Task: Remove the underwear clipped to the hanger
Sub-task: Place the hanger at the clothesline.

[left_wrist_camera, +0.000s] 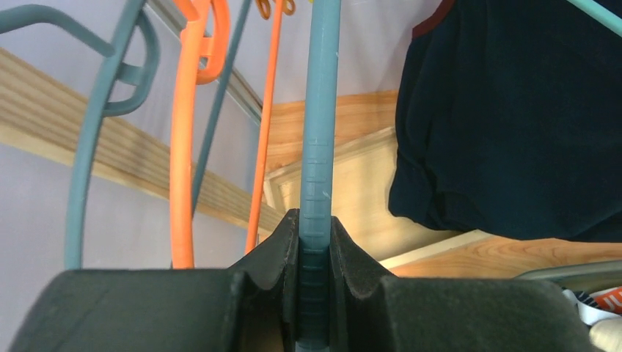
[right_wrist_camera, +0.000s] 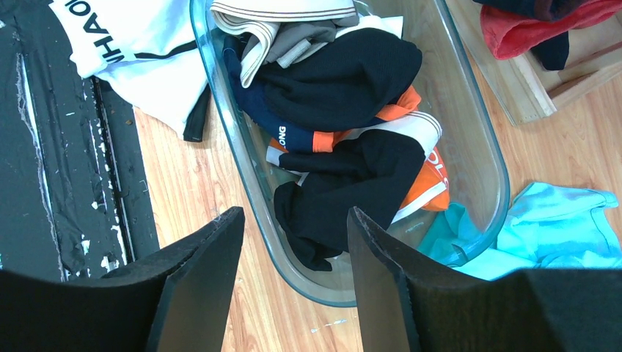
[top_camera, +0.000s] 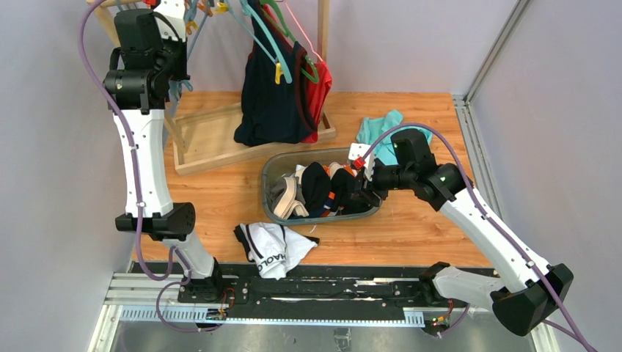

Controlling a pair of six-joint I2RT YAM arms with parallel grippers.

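Right gripper (right_wrist_camera: 295, 216) hovers with jaws wide over the clear tub (right_wrist_camera: 484, 147) holding piled underwear (right_wrist_camera: 345, 81); another white pair (top_camera: 275, 249) lies on the bench (top_camera: 411, 227). Left gripper (left_wrist_camera: 315, 227) has its jaws clamped on a teal hanger (left_wrist_camera: 320, 132).

A robot lab cell: plain grey partition walls (top_camera: 411, 44) and aluminium frame rails (top_camera: 466, 125) enclose a wood-grain surface (top_camera: 411, 235), with a black mounting plate (top_camera: 330, 287) along its near edge.

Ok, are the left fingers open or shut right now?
Shut on the teal hanger: both left fingers press against its bar in the left wrist view, with no gap.
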